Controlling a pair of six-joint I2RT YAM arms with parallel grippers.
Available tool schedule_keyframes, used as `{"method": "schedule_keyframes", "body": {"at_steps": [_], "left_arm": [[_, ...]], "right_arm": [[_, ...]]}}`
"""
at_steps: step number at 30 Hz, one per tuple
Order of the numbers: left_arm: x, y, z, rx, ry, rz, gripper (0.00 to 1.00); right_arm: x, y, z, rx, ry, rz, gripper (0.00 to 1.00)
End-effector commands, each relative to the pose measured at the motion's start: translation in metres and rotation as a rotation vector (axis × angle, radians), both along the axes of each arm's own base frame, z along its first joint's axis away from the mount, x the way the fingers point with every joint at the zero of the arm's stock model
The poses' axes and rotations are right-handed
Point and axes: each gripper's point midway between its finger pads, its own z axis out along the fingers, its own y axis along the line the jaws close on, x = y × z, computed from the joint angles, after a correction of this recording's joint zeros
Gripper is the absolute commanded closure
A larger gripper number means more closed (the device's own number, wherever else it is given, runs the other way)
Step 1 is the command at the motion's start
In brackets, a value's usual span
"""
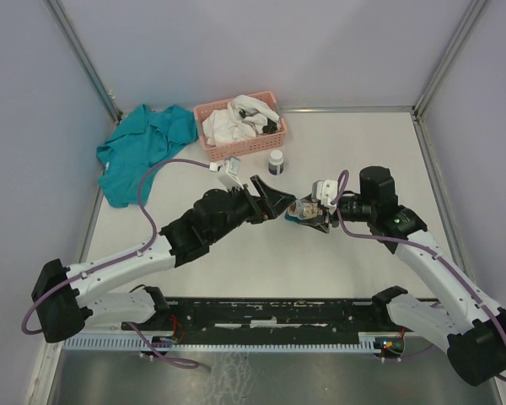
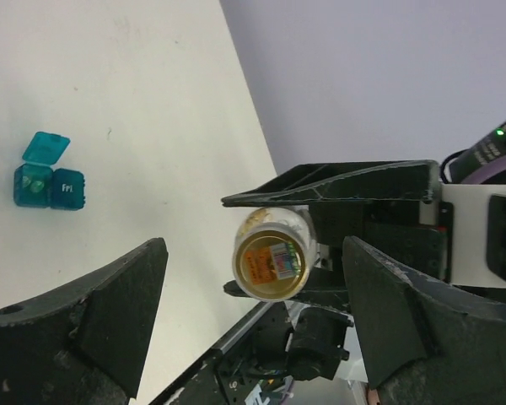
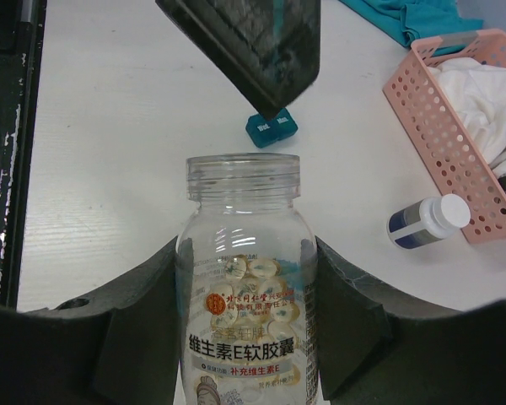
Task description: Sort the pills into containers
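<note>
My right gripper [image 1: 319,211] [image 3: 250,278] is shut on a clear uncapped pill bottle [image 3: 244,287], held tilted above the table with pale softgel pills [image 3: 257,295] inside. The bottle shows end-on in the left wrist view [image 2: 272,255]. My left gripper [image 1: 278,202] [image 2: 253,325] is open and empty, its fingers [image 2: 93,312] spread just short of the bottle's end. Two joined teal containers [image 2: 49,182] [image 3: 271,128] sit on the table beyond the bottle mouth, one with its lid up. In the top view they [image 1: 297,218] are mostly hidden under the bottle.
A small white-capped bottle with a blue label [image 1: 276,161] [image 3: 426,221] stands near a pink lattice basket [image 1: 251,148] [image 3: 443,135] of white cloth at the back. A teal shirt [image 1: 143,152] lies back left. A black rail [image 1: 270,316] runs along the near edge.
</note>
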Motion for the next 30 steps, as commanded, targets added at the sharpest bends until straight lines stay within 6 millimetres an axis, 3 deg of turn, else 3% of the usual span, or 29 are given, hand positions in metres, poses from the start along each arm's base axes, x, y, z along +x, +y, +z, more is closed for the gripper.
{"method": "schedule_keyframes", "body": {"at_steps": [1, 7, 20, 30], "left_arm": [[0.005, -0.007, 0.014, -0.008, -0.012, 0.007, 0.09], [-0.006, -0.026, 0.014, -0.013, -0.025, -0.093, 0.12], [-0.011, -0.034, 0.010, -0.012, -0.014, -0.134, 0.30], [-0.012, -0.035, 0.005, 0.007, -0.016, -0.147, 0.38]], "right_arm": [[0.004, 0.002, 0.016, 0.028, -0.067, 0.003, 0.99], [0.003, 0.002, 0.015, 0.031, -0.061, 0.005, 0.99], [0.003, 0.003, 0.015, 0.034, -0.050, 0.007, 0.99], [0.002, 0.004, 0.015, 0.041, -0.043, 0.011, 0.99]]}}
